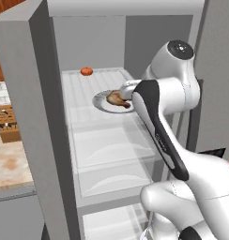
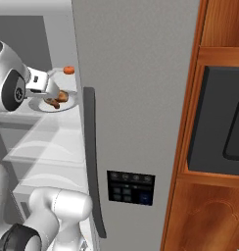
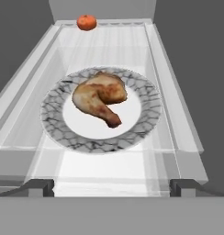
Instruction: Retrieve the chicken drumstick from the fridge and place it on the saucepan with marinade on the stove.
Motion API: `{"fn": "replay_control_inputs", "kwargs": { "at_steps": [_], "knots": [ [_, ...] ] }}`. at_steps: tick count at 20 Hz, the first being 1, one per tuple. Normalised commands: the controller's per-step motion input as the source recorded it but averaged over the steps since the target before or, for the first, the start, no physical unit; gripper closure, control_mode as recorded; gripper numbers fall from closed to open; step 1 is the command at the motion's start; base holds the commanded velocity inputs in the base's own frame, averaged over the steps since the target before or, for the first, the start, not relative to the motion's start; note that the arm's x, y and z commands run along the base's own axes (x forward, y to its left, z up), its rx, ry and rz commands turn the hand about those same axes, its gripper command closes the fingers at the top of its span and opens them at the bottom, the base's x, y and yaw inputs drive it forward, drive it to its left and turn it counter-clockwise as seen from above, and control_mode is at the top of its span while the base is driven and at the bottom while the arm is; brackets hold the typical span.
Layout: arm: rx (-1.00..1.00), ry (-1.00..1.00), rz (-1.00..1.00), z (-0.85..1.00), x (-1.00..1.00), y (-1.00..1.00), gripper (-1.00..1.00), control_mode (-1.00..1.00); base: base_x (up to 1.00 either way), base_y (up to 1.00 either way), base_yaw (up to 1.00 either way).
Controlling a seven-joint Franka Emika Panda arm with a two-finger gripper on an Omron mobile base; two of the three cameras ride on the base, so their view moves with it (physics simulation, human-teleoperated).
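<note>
The fridge [image 1: 41, 117] stands open, with clear shelves inside. On its upper shelf a marbled plate [image 3: 54, 119] carries the golden-brown chicken drumstick [image 3: 99, 97], also seen in the base views as the drumstick [image 1: 117, 98] [image 2: 57, 101]. My gripper [image 3: 112, 187] is open just short of the plate's near rim, its two fingertips spread wide to either side with nothing between them. In the left base view my forearm covers part of the plate [image 1: 100, 102]. The saucepan with marinade and the stove are out of view.
A small red-orange round item [image 3: 86, 22] lies at the back of the same shelf. Raised shelf edges [image 3: 178, 110] flank the plate. The fridge's closed right door [image 2: 141, 98] with its dark handle [image 2: 92, 162] is beside my arm. A wooden cabinet [image 2: 190, 211] stands right.
</note>
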Motion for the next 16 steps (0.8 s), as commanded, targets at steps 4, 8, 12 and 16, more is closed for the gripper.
{"fn": "replay_control_inputs", "kwargs": {
  "at_steps": [4, 8, 12, 16],
  "knots": [
    [0.0, 0.0, 0.0, -0.16, 0.2, 0.12, -1.0, -1.0, 0.0, 0.0, 0.0],
    [0.0, 0.0, 0.0, -0.34, 0.15, 0.04, -1.0, -1.0, 0.0, 0.0, 0.0],
    [0.0, 0.0, 0.0, -0.3, 0.22, 0.01, -1.0, -1.0, 0.0, 0.0, 0.0],
    [0.0, 0.0, 0.0, -0.15, 0.31, 0.0, -1.0, -1.0, 0.0, 0.0, 0.0]
  ]
}}
